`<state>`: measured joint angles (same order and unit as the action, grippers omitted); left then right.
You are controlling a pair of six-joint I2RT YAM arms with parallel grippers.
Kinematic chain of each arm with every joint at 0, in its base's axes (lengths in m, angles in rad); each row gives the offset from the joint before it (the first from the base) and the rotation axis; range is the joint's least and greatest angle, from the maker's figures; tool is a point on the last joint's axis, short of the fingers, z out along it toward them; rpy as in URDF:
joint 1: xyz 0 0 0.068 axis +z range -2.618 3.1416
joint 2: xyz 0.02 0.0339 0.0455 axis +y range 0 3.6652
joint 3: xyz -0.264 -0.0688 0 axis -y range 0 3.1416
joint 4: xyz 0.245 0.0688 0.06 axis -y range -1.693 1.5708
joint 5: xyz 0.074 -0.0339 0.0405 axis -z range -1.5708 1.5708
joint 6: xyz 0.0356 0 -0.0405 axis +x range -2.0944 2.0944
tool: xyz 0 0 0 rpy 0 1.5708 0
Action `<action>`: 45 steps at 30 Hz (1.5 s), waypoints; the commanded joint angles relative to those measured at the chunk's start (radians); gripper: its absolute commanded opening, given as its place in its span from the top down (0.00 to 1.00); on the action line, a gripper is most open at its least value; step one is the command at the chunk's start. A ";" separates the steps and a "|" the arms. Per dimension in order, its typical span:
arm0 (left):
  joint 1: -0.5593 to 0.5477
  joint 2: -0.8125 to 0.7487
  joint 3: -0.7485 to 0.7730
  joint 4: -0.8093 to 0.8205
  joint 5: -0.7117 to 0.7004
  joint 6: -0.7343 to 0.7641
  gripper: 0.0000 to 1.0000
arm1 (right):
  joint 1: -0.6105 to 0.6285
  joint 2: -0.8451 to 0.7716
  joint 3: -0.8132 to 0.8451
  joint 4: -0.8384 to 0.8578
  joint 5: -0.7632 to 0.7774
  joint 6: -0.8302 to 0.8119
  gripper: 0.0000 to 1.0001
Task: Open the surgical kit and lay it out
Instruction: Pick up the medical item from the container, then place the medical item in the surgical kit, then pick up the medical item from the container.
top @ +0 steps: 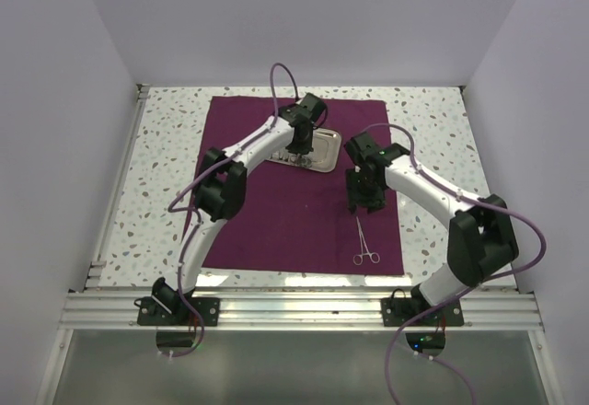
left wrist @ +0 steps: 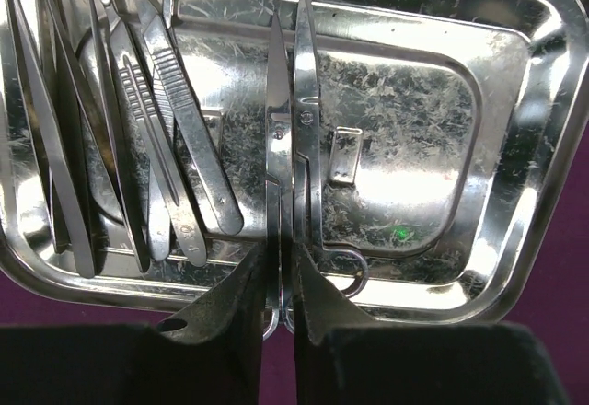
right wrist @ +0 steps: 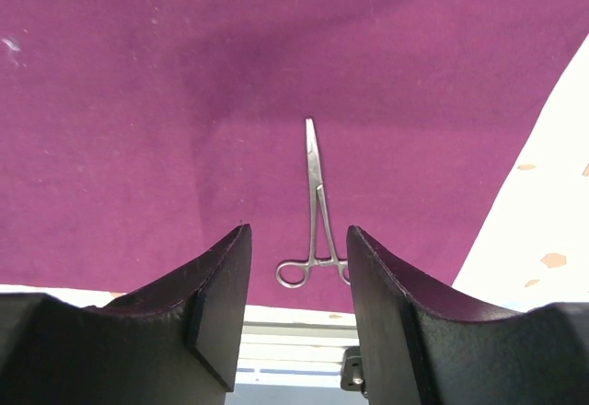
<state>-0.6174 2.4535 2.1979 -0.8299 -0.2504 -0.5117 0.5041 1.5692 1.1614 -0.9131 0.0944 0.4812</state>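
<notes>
The maroon cloth lies spread flat on the table. The steel tray sits on its far part and fills the left wrist view. My left gripper is over the tray's near rim, shut on ring-handled scissors that lie in the tray. Tweezers and scalpel handles lie in the tray's left side. Ring-handled forceps lie on the cloth near its front right corner. My right gripper hangs open and empty above the cloth, just beyond the forceps.
The speckled tabletop shows around the cloth. White walls enclose left, back and right. An aluminium rail with the arm bases runs along the near edge, also seen in the right wrist view.
</notes>
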 commanded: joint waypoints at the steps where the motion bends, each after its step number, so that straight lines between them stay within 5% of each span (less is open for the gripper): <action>1: 0.001 -0.071 0.074 -0.043 -0.007 0.021 1.00 | 0.004 0.012 0.055 -0.003 0.007 -0.024 0.51; 9: 0.001 -0.175 0.030 -0.061 0.040 -0.025 1.00 | 0.005 0.020 0.080 -0.012 0.019 -0.038 0.53; 13: -0.025 -0.309 -0.192 -0.008 0.098 -0.083 1.00 | 0.001 -0.041 0.101 -0.043 0.186 0.013 0.58; 18: -0.103 -0.424 -0.372 0.028 0.186 -0.194 1.00 | -0.053 -0.147 0.147 -0.035 0.320 0.095 0.41; 23: -0.191 -0.429 -0.342 -0.008 0.238 -0.298 1.00 | -0.084 -0.205 0.211 -0.044 0.393 0.163 0.15; 37: -0.413 -0.363 -0.354 0.014 0.408 -0.469 1.00 | -0.139 -0.278 0.090 0.000 0.369 0.221 0.11; 38: -0.415 -0.369 -0.339 0.011 0.399 -0.455 0.98 | -0.139 -0.279 0.089 0.000 0.366 0.223 0.11; 40: -0.413 -0.383 -0.322 0.009 0.376 -0.441 0.78 | -0.139 -0.279 0.093 0.013 0.334 0.212 0.11; 41: -0.407 -0.395 -0.311 -0.001 0.361 -0.427 0.66 | -0.139 -0.275 0.098 0.043 0.309 0.198 0.11; 42: -0.404 -0.401 -0.287 -0.011 0.324 -0.418 0.43 | -0.139 -0.268 0.101 0.068 0.265 0.183 0.11; 45: -0.355 -0.430 -0.271 -0.055 0.229 -0.375 0.28 | -0.139 -0.215 0.141 0.160 0.090 0.126 0.14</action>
<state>-1.0256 2.0811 1.8713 -0.8574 0.0731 -0.9295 0.3641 1.3369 1.2491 -0.8795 0.3428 0.6510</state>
